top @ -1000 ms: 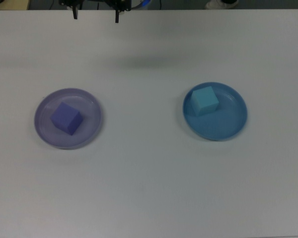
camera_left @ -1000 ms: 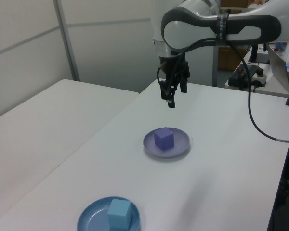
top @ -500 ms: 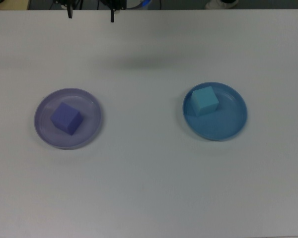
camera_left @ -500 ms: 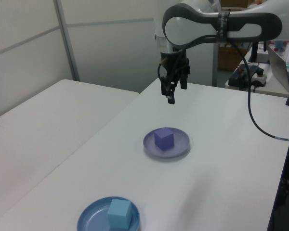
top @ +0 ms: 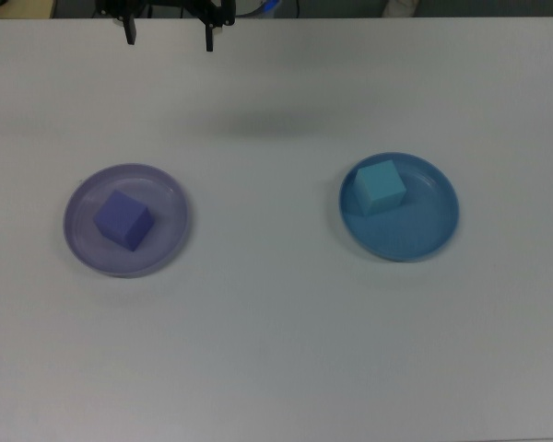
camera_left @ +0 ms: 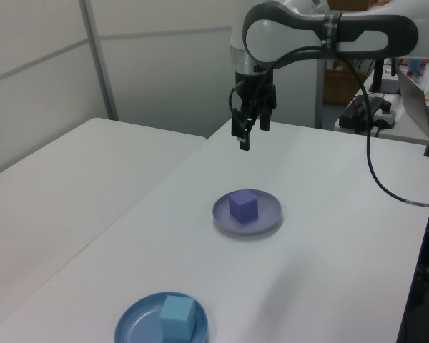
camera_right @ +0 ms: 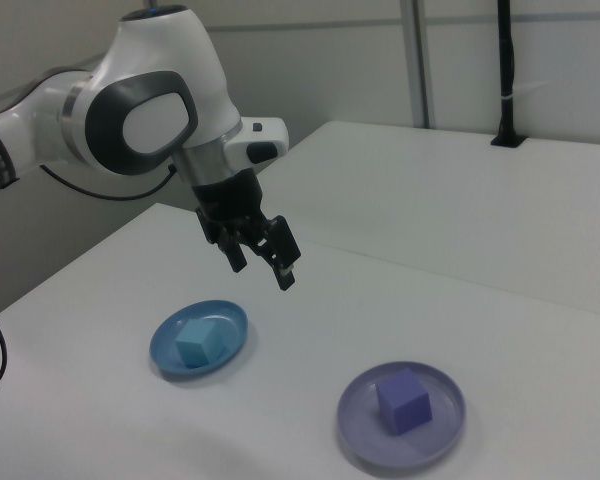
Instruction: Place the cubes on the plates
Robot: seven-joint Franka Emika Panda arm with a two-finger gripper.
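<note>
In the top view, the translucent lavender round plastic plate (top: 126, 221) lies at left on the white bench (top: 276, 331), carrying the small matte purple-blue foam cube (top: 123, 220). The solid blue round plate (top: 399, 207) lies at right, well apart, holding the light turquoise foam cube (top: 380, 187) near its upper-left rim. The black two-finger end effector (top: 169, 29) hangs at the bench's far edge, above and clear of both plates, fingers spread and pinching nothing. Nothing stands between it and either plate.

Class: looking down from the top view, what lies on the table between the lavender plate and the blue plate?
Nothing: in the top view only bare white table separates the lavender plate from the blue plate.
</note>
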